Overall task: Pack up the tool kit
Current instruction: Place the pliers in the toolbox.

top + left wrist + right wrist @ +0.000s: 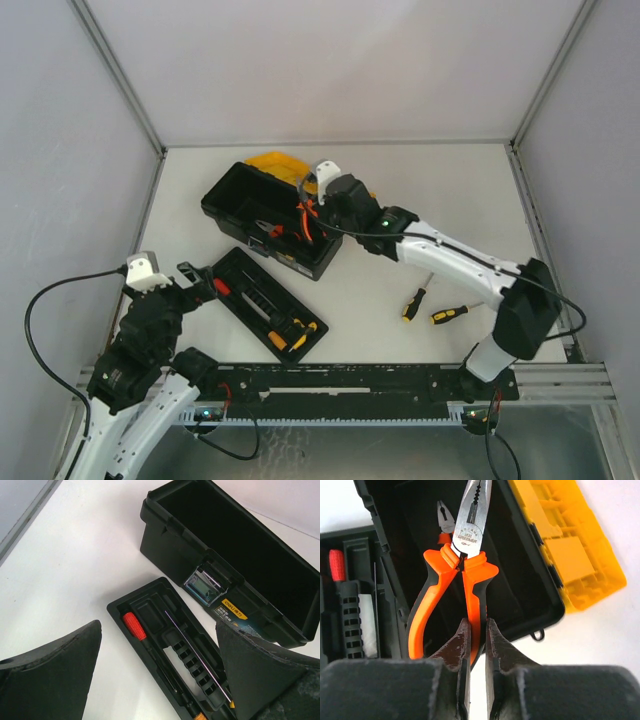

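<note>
The black toolbox stands open at the back left, its yellow lid folded away behind it. My right gripper is shut on one handle of the orange long-nose pliers, which are held over the box's hollow. A smaller pair of pliers lies inside. The black inner tray rests on the table in front of the box and holds a red-handled screwdriver and other tools. My left gripper hovers open beside the tray's back-left end, holding nothing.
Two yellow-and-black screwdrivers lie loose on the table to the right of the tray. The toolbox latch faces the tray. The enclosure walls stand close on both sides.
</note>
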